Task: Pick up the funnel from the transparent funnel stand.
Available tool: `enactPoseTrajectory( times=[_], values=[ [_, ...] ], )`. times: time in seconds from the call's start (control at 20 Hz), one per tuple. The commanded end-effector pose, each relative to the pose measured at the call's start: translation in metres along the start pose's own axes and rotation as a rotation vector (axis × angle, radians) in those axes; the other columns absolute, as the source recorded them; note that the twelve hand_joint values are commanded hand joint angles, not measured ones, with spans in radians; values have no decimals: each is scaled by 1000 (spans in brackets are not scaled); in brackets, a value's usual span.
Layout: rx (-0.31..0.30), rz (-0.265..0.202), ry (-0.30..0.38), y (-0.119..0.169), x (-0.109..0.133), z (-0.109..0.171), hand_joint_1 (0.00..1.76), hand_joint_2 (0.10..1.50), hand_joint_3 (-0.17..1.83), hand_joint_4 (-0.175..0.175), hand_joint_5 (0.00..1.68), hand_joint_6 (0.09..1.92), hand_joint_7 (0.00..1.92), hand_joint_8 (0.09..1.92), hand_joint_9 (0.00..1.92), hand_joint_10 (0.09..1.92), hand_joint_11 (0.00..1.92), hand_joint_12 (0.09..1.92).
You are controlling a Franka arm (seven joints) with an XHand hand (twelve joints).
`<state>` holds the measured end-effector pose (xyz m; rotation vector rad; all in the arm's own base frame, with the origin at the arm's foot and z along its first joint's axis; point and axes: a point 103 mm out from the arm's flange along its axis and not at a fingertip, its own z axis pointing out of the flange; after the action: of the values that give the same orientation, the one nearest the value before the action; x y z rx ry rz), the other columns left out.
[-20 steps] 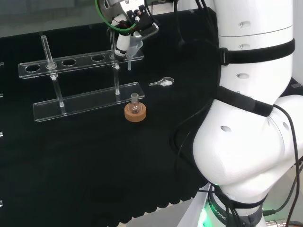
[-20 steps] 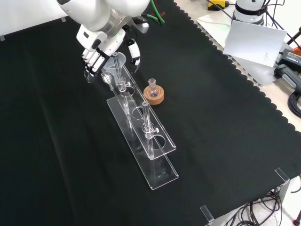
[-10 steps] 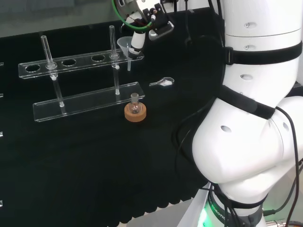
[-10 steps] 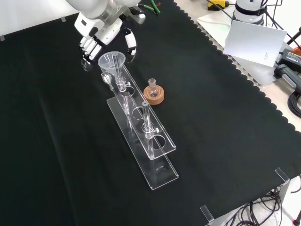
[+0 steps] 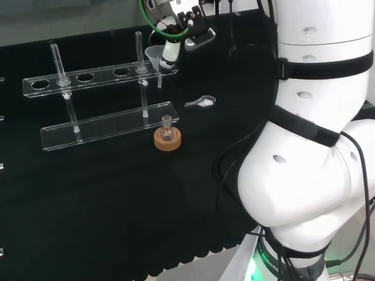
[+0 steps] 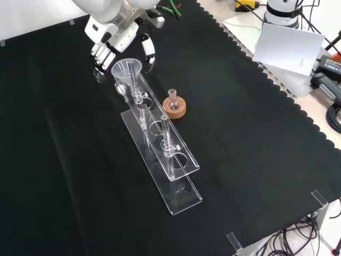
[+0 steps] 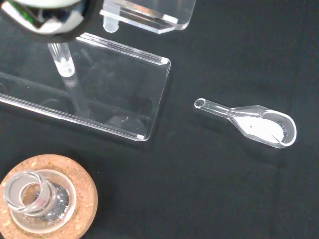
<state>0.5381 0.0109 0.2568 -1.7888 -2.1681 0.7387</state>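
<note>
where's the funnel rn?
The funnel sits in the end hole of the transparent funnel stand nearest the robot hand, at the front view's upper left; in the head view it is at the stand's right end.

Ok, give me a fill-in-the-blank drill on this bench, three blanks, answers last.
1. The funnel sits in the end hole of the clear ____.
2. The small flask rests on a ring made of ____.
3. In the wrist view, the glass scoop holds a little ____ powder.
4. The hand is beside the funnel and holds ____.

Answers: stand; cork; white; nothing
</note>
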Motion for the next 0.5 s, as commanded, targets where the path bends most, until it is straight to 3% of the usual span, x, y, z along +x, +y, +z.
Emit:
enactPoseTrajectory(
  times=[0.05, 0.2, 0.3, 0.45, 0.5],
  values=[
    [-33, 2, -9, -2, 3, -2, 789, 518, 676, 4, 160, 87, 53, 628, 327, 747, 91, 1590],
    [-91, 23, -20, -4, 2, -3, 792, 540, 673, -10, 383, 87, 375, 712, 569, 631, 141, 1563],
    [-204, 56, -44, -8, 3, -6, 810, 608, 652, -5, 690, 421, 718, 783, 859, 576, 261, 1493],
    [-283, 76, -62, -15, 3, -11, 851, 671, 645, 24, 923, 789, 1007, 853, 1129, 553, 408, 1390],
    [-293, 76, -61, -17, 4, -13, 917, 745, 572, 80, 967, 876, 1042, 866, 1164, 554, 432, 1375]
  ],
)
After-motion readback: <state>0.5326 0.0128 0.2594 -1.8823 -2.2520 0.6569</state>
